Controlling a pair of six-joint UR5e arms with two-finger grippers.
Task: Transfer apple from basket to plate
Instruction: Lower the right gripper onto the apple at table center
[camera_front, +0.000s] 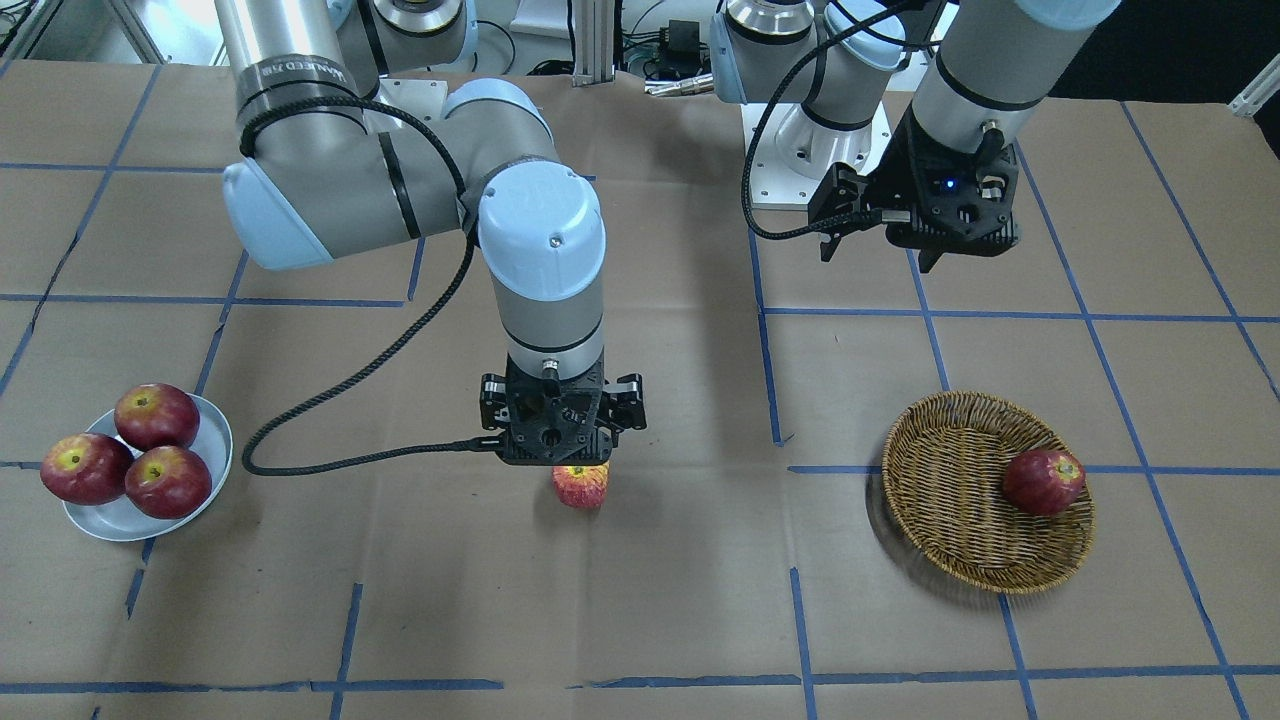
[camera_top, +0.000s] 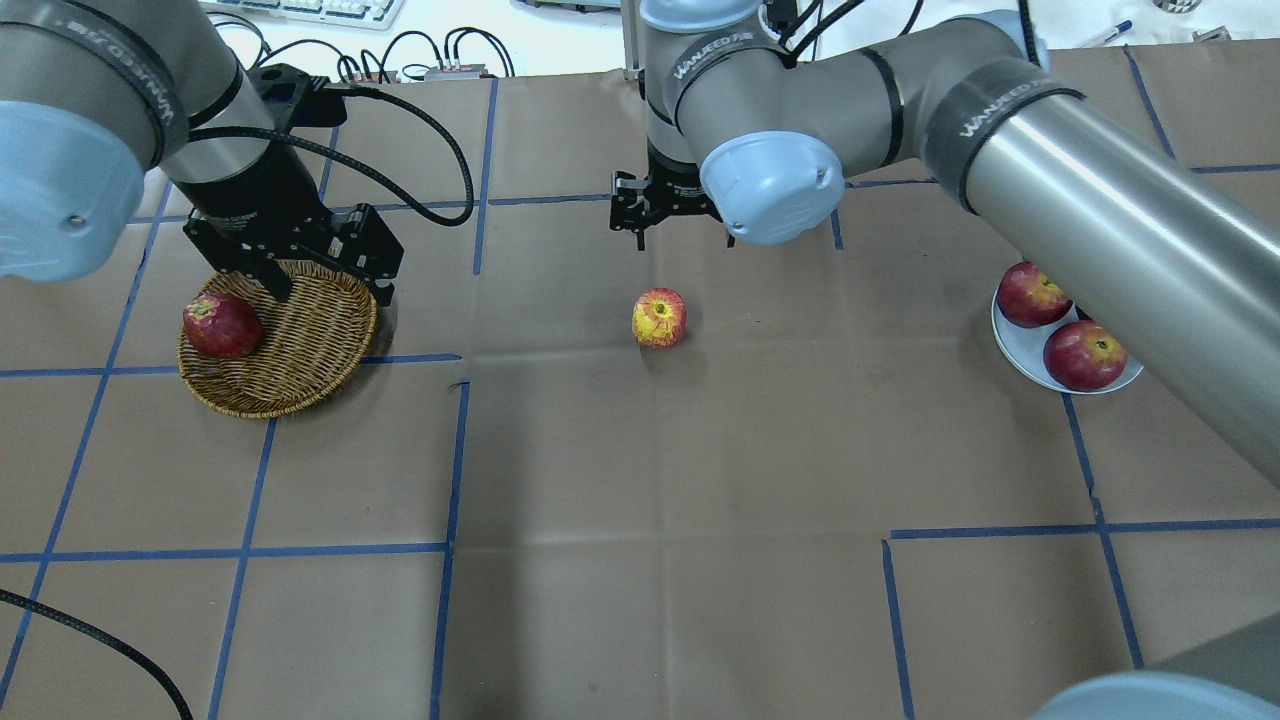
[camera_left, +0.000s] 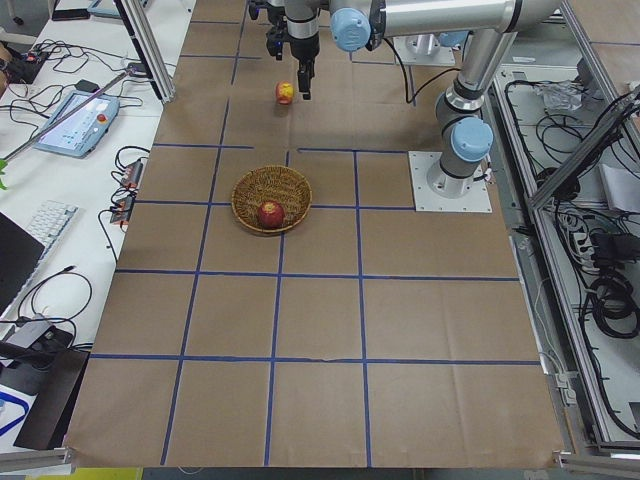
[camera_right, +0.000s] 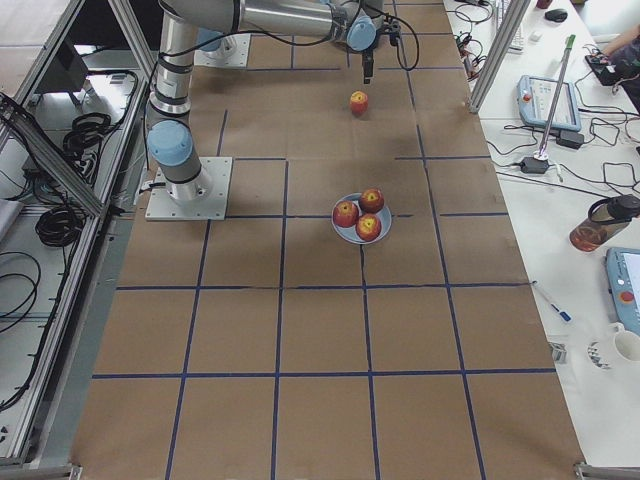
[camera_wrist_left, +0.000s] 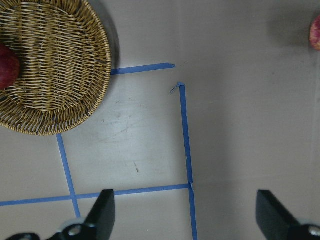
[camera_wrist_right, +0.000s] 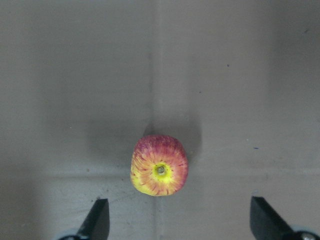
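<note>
The pale pinkish-red apple (camera_top: 659, 317) with a yellow stem hollow stands on the brown paper at mid-table, outside basket and plate. My right gripper (camera_wrist_right: 180, 220) hangs open straight above it, a finger on each side, not touching; the apple (camera_wrist_right: 159, 165) shows between them. It is partly hidden under the gripper in the front view (camera_front: 580, 486). The wicker basket (camera_top: 300, 350) holds one dark red apple (camera_top: 222, 325). My left gripper (camera_top: 332, 290) is open and empty, above the paper beside the basket. The grey-white plate (camera_front: 110, 525) holds three dark red apples.
Brown paper with blue tape lines covers the table. The basket (camera_front: 960, 520) is on my left side, the plate (camera_top: 1020, 355) on my right side. The right arm's long link crosses over the plate in the overhead view. A black cable (camera_front: 330, 400) trails from the right wrist.
</note>
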